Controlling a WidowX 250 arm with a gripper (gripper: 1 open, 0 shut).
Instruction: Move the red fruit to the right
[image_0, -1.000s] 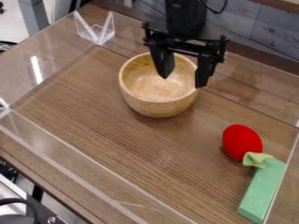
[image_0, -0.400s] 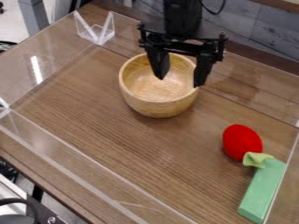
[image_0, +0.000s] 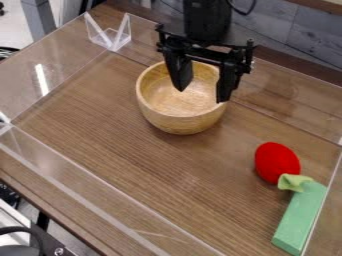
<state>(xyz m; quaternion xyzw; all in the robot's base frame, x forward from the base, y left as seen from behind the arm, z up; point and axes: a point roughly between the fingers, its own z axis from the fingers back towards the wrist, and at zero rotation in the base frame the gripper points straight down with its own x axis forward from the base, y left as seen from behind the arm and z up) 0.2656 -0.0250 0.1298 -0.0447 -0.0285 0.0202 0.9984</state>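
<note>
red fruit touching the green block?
Touching, it seems. The camera view shows the red fruit with its leafy top resting against the green block's upper end, no gap visible.

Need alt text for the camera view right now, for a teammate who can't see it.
An open, empty gripper hangs above a wooden bowl on a wood-grain table. The red fruit lies apart at lower right, its green top touching a light-green block.

1. One view only — a camera set high, in front of the table (image_0: 120, 160), looking down at a slant across it.
2. It faces the gripper (image_0: 205, 82), which hangs in the upper middle of the frame.
3. Fairly near — the table edges run out of frame below and right of the gripper.
</note>
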